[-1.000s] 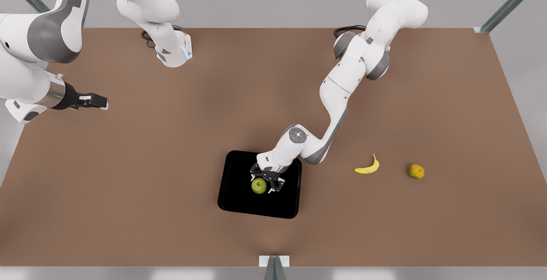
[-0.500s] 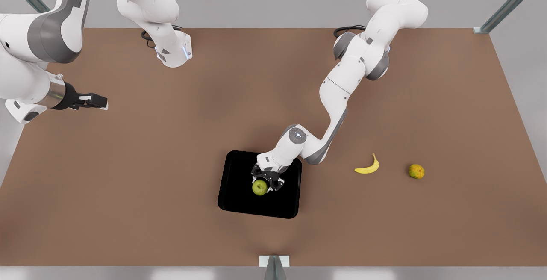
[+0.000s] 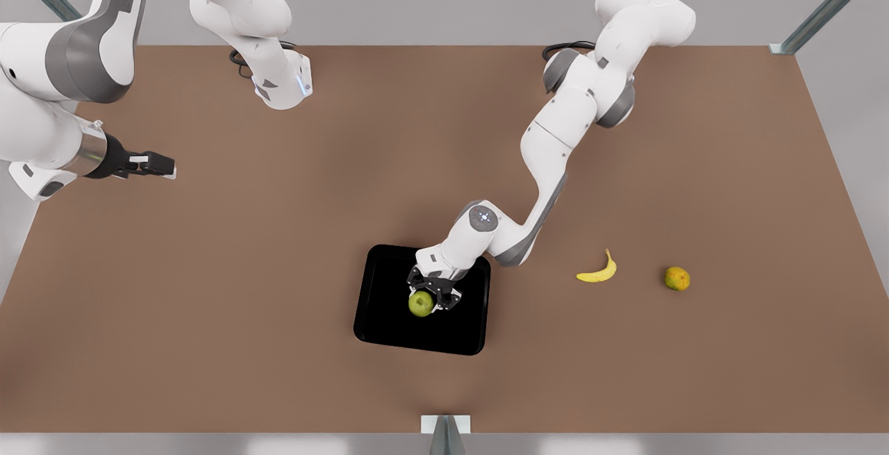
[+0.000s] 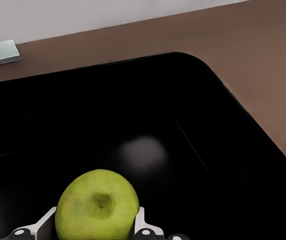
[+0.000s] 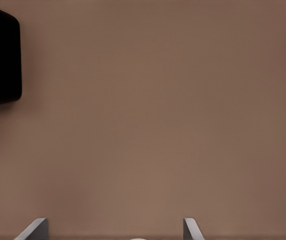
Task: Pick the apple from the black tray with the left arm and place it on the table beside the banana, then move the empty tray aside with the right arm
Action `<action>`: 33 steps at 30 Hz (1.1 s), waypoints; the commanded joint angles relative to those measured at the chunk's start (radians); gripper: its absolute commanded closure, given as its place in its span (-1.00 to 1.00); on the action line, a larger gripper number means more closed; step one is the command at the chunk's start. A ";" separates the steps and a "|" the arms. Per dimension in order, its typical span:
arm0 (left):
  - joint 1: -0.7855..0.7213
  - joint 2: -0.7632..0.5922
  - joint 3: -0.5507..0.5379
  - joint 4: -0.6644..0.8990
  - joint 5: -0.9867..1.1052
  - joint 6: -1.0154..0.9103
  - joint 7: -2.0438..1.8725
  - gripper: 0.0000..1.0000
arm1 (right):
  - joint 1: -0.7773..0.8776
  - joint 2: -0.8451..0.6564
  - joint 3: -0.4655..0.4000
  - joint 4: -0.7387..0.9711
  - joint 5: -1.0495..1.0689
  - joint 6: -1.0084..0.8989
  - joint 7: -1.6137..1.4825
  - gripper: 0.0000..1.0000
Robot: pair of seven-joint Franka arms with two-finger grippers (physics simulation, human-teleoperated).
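The yellow-green apple [image 3: 420,303] lies in the black tray [image 3: 389,319] at the front middle of the table [image 3: 278,267]. My left gripper [image 3: 432,298] is down in the tray and shut on the apple. In the left wrist view the apple [image 4: 97,212] sits between the white pads [image 4: 142,223], above the glossy tray floor [image 4: 182,125]. The banana [image 3: 597,271] lies on the table toward the front view's right of the tray. My right gripper [image 3: 160,163] waits open above the table at the front view's far left. Its open fingertips [image 5: 35,228] frame bare tabletop, with a tray corner [image 5: 0,60] in view.
An orange-yellow mottled fruit [image 3: 676,278] lies beyond the banana toward the front view's right. A metal bracket [image 3: 445,424] stands at the table's front edge, close to the tray. Metal frame posts stand at the back corners. Bare tabletop stretches between tray and banana.
The left gripper's fingers have closed in on the apple, which has shifted slightly with them. The right arm has not moved.
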 commanded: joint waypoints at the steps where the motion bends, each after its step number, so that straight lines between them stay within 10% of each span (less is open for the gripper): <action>1: 0.002 -0.019 -0.001 0.024 0.000 -0.120 -0.006 -0.51 | 0.000 -0.001 0.000 0.000 0.000 0.000 0.001 -1.00; 11: 0.374 -0.269 -0.167 0.039 -0.001 -0.847 0.222 -0.44 | 0.084 0.004 0.008 0.000 0.011 0.008 0.015 -1.00; 18: 0.608 -0.257 -0.116 0.034 0.098 -1.221 0.340 -0.44 | 0.348 0.194 0.168 0.117 0.011 0.160 0.791 -0.99; 28: 0.658 -0.107 -0.067 0.025 0.132 -1.193 0.337 -0.44 | 0.382 0.465 0.201 0.117 0.002 0.630 1.130 -1.00; 29: 0.658 -0.108 -0.066 0.025 0.132 -1.195 0.333 -1.00 | 0.382 0.488 0.200 0.117 -0.001 0.649 1.131 -1.00; 33: 0.660 -0.159 -0.075 0.028 0.120 -1.259 0.297 -1.00 | 0.380 0.524 0.157 0.112 -0.079 0.683 1.067 -1.00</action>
